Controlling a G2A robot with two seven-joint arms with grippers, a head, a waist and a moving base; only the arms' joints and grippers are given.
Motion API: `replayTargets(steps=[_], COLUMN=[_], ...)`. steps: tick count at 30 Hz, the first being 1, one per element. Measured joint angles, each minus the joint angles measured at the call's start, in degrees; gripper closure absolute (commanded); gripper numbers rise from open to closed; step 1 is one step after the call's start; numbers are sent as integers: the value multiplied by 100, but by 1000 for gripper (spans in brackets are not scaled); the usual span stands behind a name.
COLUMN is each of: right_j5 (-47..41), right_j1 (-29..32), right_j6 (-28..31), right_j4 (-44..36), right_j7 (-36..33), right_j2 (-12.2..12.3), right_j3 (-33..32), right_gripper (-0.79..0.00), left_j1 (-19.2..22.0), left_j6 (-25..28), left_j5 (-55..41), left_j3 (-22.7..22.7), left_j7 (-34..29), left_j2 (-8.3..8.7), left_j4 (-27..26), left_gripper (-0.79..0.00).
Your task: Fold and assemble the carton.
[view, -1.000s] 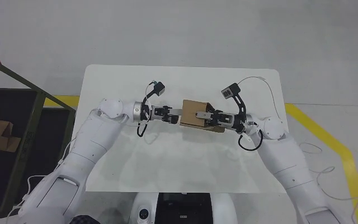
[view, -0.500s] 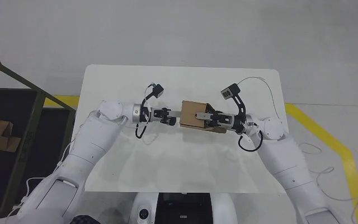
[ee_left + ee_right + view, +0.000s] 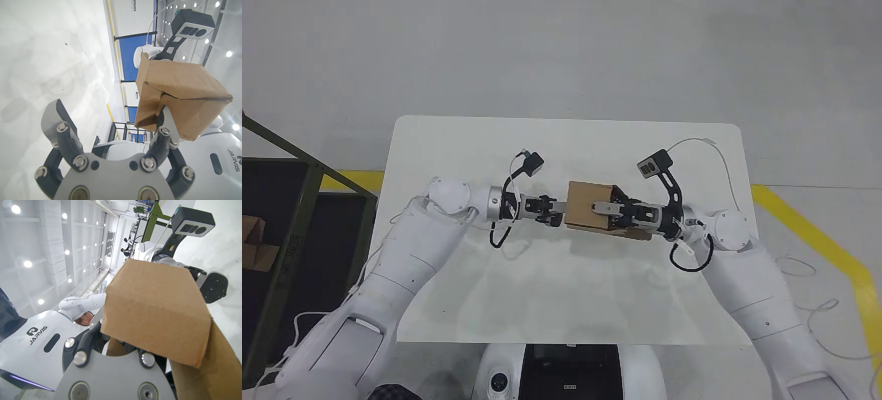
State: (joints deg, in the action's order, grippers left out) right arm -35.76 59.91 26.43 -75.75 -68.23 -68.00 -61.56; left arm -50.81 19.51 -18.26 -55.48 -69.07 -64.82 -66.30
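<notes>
Over the middle of the table (image 3: 442, 150), the right gripper (image 3: 610, 209) is seemingly pinching the carton (image 3: 590, 203) wall while the left gripper (image 3: 110, 109), fingers spread, is hooking one finger into an end flap (image 3: 151, 106), risking tearing it or prying the carton loose.

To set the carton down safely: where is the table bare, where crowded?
Bare: the far strip of the white table beyond the arms, and the near strip between them. Crowded: the middle, around the brown cardboard carton.
</notes>
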Motion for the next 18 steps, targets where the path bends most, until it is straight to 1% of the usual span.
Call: replayTargets(steps=[18], right_j5=[-16], right_j1=[-7], right_j6=[-8], right_j4=[77], right_j7=[-21], right_j2=[-15], right_j3=[5], right_gripper=[0], left_j1=[50], left_j6=[48], left_j5=[-133], left_j3=[102], left_j7=[-129], left_j2=[-41], left_j4=[-45], left_gripper=[-785])
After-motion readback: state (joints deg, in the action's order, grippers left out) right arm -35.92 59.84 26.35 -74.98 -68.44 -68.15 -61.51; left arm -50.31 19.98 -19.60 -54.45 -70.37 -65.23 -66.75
